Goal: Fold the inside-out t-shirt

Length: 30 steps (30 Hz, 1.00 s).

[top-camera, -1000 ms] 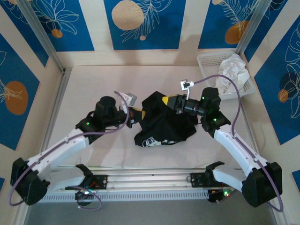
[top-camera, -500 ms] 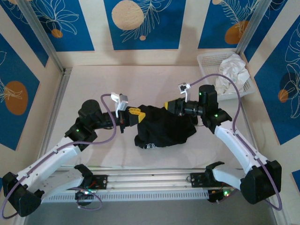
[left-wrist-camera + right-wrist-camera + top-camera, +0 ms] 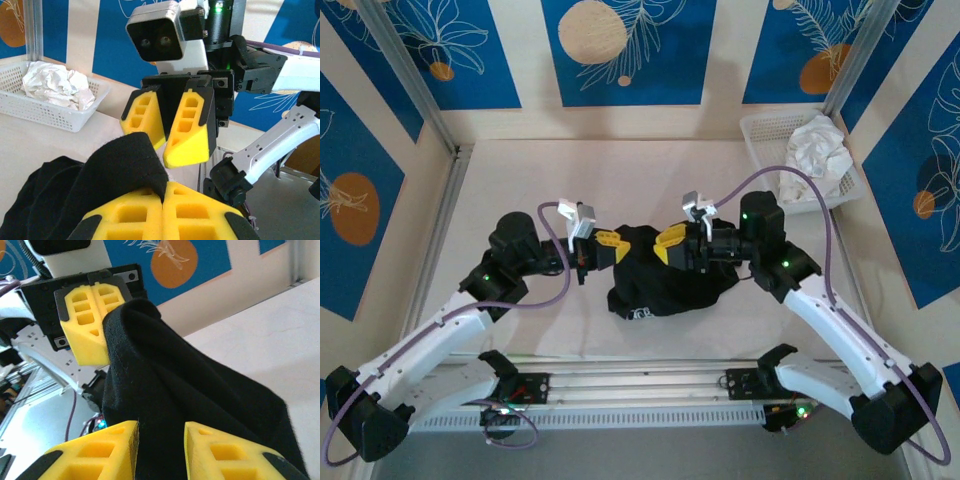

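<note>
This is a robotics lab cell. The left arm [image 3: 445, 325] and right arm [image 3: 835, 325], both white, are bolted to an aluminium rail [image 3: 640, 385] at the near edge of a bare, pale table [image 3: 650, 170]. Slanted aluminium posts [image 3: 408, 75] frame the space. Printed panels [image 3: 620, 50] of white leaves and orange discs wall it in like a backdrop. Purple cables [image 3: 782, 168] loop loose from the arms, and a small camera [image 3: 160, 37] rides on a wrist. A white plastic basket [image 3: 757, 135] sits in the far right corner.

Lower edge cuts off the t-shirt [image 3: 200, 390]
</note>
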### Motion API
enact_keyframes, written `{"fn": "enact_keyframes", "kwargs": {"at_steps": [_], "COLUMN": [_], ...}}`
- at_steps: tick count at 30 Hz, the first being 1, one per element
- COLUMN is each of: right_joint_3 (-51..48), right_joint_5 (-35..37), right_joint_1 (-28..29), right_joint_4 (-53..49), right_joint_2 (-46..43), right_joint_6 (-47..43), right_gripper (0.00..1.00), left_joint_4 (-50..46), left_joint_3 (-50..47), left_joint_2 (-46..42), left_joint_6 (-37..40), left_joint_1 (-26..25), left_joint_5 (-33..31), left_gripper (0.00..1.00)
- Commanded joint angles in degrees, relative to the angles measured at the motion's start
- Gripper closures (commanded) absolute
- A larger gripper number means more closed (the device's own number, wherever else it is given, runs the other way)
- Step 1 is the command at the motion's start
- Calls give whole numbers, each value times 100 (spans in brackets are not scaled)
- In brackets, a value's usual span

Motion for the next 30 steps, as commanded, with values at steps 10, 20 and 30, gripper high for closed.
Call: {"fn": "enact_keyframes", "kwargs": {"at_steps": [10,20,30], "right_joint_3": [270,336,236], "right_joint_5": [-857,-1019,-1032], "right_joint_1": [156,289,230], "right_joint_4": [496,678,543], "right_joint_2": [706,882,673], "right_joint_6": [5,26,-79], "right_gripper": [61,63,97], "left_joint_4": [154,140,-109], "left_joint_3": [59,50,109], "left_joint_2": [5,-4,3], "left_joint_6": [108,114,192], "left_joint_1": [50,50,49], "left_joint_5": [307,308,-38], "left_gripper": [100,100,100]}}
